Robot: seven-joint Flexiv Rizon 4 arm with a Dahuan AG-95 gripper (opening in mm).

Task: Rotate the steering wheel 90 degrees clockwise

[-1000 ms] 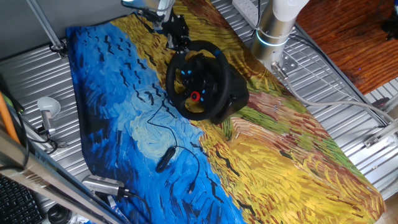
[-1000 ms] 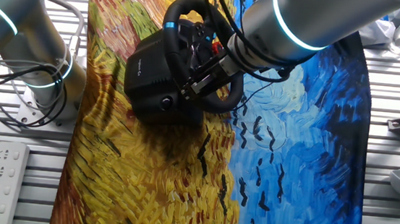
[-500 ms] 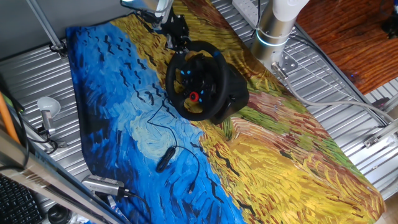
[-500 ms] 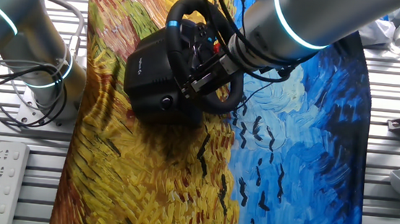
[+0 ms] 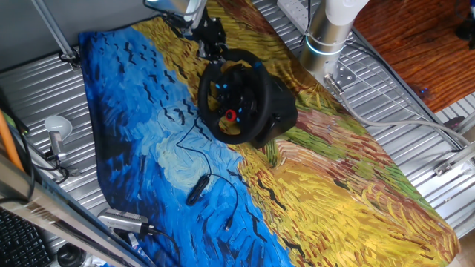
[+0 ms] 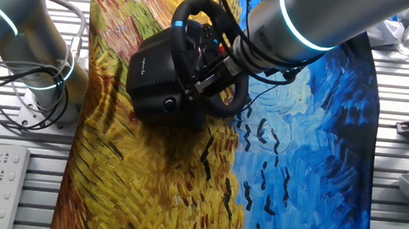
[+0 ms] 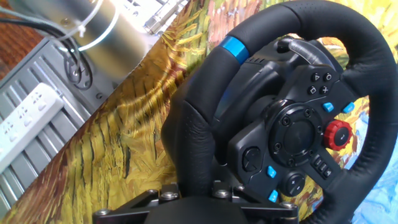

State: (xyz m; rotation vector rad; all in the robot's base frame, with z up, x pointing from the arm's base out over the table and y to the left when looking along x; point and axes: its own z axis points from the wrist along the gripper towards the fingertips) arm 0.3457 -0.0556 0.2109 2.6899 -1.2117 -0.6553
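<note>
Hand view: gripper (image 7: 194, 202) at bottom centre clamps the steering wheel (image 7: 292, 118) rim. White power strip (image 7: 25, 127) lies at left, beside the painted cloth (image 7: 134, 140). No legible writing.

A ribbed metal desk (image 5: 415, 126) carries a painted blue-and-yellow cloth (image 5: 312, 185). Reddish wooden floor (image 5: 415, 44) shows at the far right; a white power strip (image 6: 6, 175) lies near the top.

Arm (image 6: 309, 20): silver-grey cylindrical links, glowing cyan ring at joint. Gripper (image 6: 209, 76): black, screw heads visible. Black cables beside steering wheel (image 6: 195, 47).
</note>
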